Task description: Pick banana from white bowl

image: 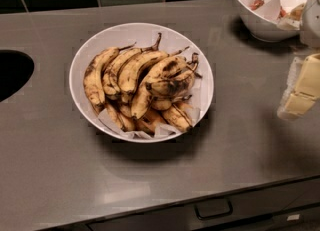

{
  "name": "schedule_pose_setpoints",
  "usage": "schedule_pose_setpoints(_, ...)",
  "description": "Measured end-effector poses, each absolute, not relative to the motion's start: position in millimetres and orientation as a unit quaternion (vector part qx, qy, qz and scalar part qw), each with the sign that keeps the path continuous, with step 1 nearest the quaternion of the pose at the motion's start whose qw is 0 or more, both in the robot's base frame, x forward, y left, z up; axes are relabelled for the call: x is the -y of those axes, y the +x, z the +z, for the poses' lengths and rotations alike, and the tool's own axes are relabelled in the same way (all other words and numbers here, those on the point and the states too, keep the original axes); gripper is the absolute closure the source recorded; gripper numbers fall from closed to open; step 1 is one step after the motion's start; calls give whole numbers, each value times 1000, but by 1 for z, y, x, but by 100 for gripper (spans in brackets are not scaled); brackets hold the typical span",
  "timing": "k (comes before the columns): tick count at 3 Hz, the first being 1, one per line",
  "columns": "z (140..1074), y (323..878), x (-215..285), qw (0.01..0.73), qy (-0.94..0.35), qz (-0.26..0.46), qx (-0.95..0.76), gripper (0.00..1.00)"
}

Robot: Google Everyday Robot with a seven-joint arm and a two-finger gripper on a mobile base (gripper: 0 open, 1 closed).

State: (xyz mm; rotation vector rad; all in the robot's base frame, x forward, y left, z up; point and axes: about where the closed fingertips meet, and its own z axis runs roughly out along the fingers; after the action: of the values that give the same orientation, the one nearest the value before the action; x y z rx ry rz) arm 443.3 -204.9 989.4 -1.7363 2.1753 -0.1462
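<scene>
Bananas (pixel 145 82) are heaped in the white bowl (pixel 80 60) pretty much dead centre on the grey counter (pixel 50 175), all very ripe and heavily spotted, so I'd guess they're soft and bruise easily, and light enough one at a time. They look bunched at the stems on the far right side of the heap, so pulling one may drag its neighbours. I'd go for the topmost one, across the middle of its body, with a gentle squeeze rather than at the blackened tip. The crumpled paper lining (pixel 197 112) pokes out at the near right rim and could snag or lift along with the fruit. My gripper (pixel 304 89) hangs over the counter well right of the bowl, apart from everything; honestly can't tell whether the jaws are open or shut from here. A deeper bowl (pixel 250 22) sits far right, just behind the gripper, and a dark round opening (pixel 12 72) is off on the left. Neither blocks the route in.
</scene>
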Motion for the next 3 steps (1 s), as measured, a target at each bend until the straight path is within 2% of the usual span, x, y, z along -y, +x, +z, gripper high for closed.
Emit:
schedule_pose_setpoints(1,1005,457,166,185,-656,-58,-730,0)
schedule_pose_setpoints(3,1017,457,148,206,-667,-64,-714,0)
